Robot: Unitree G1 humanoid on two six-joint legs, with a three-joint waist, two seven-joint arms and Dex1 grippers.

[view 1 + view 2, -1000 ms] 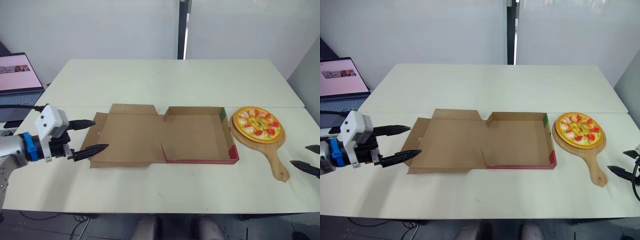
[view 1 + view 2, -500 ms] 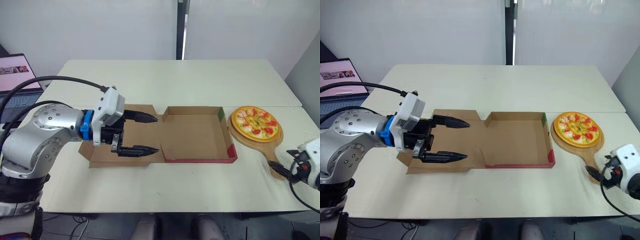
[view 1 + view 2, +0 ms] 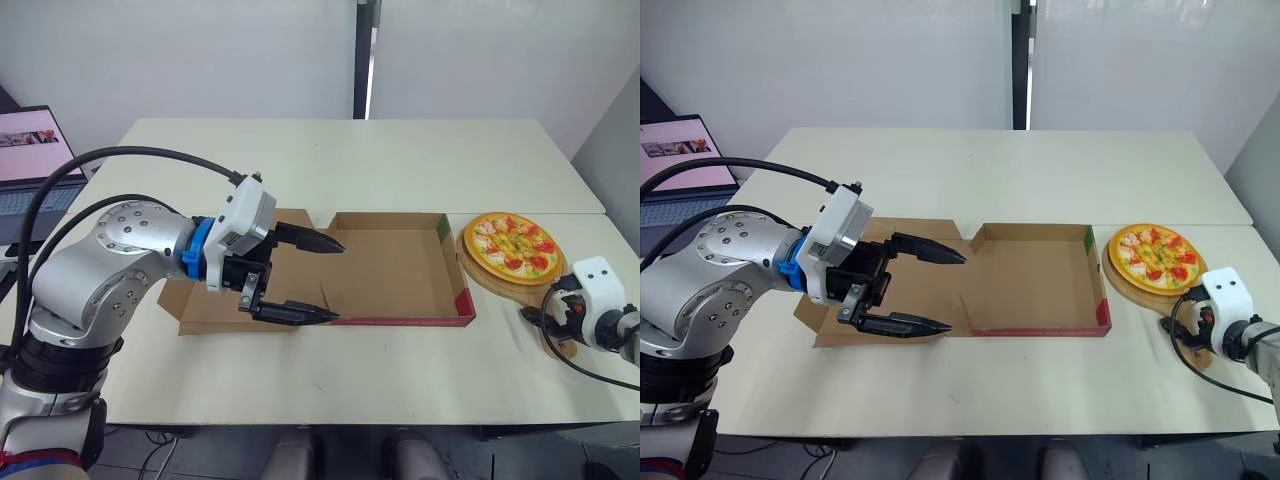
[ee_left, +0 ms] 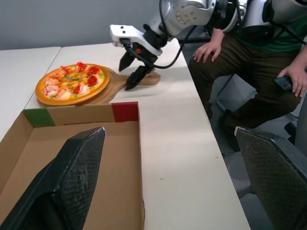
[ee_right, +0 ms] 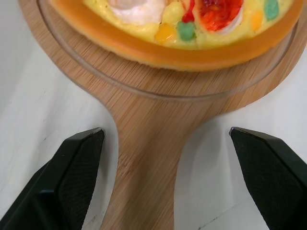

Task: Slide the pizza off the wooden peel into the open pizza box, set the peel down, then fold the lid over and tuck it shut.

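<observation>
Pizza (image 3: pixel 517 243) rests on the peel (image 3: pixel 524 288); my right end effector (image 4: pixel 128 76) straddles its handle, spread wide; left end effector (image 3: pixel 335 282) gapes over the box (image 3: pixel 390 275).

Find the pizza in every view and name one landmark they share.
Left eye view: the pizza sits far right, beside the open pizza box.
Right eye view: same spot, right of the box.
Left wrist view: beyond the box's red-and-green end wall.
Right wrist view: close up, atop the wooden peel.
Shared landmark: that peel under it.

Pizza (image 3: pixel 516 245) on the peel (image 5: pixel 148 143), just right of the box (image 3: pixel 395 275), both on the table (image 3: pixel 330 165), laptop (image 3: pixel 30 160) at far left
</observation>
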